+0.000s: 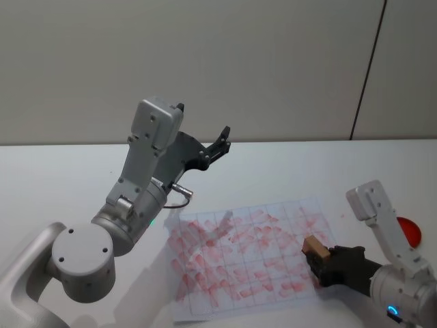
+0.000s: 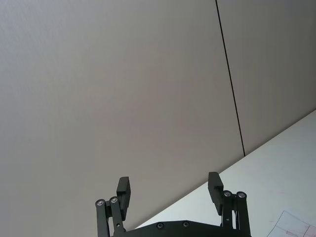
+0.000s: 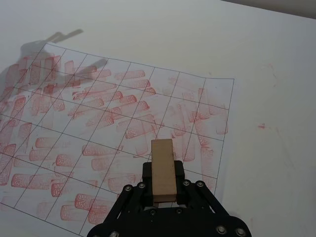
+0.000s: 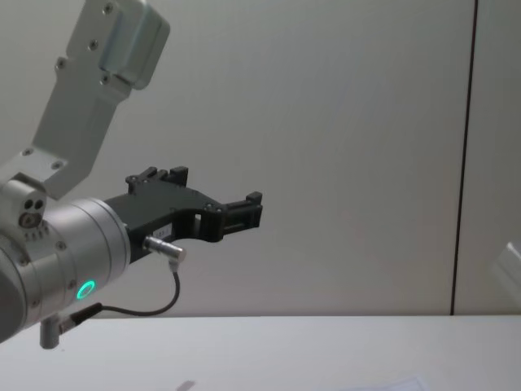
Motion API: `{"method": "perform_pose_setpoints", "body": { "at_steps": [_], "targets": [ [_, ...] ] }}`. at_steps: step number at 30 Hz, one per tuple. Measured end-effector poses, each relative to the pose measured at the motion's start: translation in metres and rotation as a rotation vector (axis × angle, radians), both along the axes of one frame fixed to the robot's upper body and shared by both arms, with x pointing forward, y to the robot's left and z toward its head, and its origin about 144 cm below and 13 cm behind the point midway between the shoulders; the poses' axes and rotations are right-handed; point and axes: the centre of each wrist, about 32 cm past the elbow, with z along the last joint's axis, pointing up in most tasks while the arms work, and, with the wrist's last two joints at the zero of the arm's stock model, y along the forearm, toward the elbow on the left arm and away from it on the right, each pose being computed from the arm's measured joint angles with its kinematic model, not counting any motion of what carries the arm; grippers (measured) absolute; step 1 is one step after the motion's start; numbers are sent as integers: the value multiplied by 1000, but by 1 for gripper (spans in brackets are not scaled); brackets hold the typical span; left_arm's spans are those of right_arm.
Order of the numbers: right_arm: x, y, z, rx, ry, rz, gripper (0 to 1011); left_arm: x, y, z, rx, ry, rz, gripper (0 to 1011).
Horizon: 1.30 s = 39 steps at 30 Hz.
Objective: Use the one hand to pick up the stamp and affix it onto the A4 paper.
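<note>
The stamp (image 3: 163, 170), a light tan wooden block, is held between the black fingers of my right gripper (image 3: 163, 185). In the head view the stamp (image 1: 315, 247) and right gripper (image 1: 321, 263) hover at the right edge of the A4 paper (image 1: 225, 301). The A4 paper (image 3: 64, 163) carries a black grid and many red stamp prints. I cannot tell whether the stamp touches the sheet. My left gripper (image 1: 222, 142) is raised well above the table at the back, open and holding nothing, and it points at the wall in the left wrist view (image 2: 169, 190) and the chest view (image 4: 244, 210).
A red round pad (image 1: 410, 231) lies on the white table (image 1: 61, 178) at the far right, behind the right arm. A grey wall with a dark vertical seam (image 1: 369, 68) rises behind the table.
</note>
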Motion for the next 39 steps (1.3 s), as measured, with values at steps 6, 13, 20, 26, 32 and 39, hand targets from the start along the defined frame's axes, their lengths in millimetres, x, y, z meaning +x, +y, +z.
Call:
{"method": "perform_pose_setpoints", "body": {
  "at_steps": [6, 13, 20, 26, 32, 39],
  "targets": [
    [1, 1, -5, -6, 11, 9, 221, 0, 0, 0, 0, 0, 0, 1001],
    [2, 2, -7, -9, 14, 16, 221, 0, 0, 0, 0, 0, 0, 1001],
    [1, 2, -8, -10, 0, 20, 221, 0, 0, 0, 0, 0, 0, 1001],
    [0, 4, -1, -5, -37, 20, 221, 0, 0, 0, 0, 0, 0, 1001],
    [1, 3, 11, 14, -93, 8, 221, 0, 0, 0, 0, 0, 0, 1001],
    [3, -1, 34, 51, -187, -36, 220, 0, 0, 0, 0, 0, 0, 1001]
  ]
}}
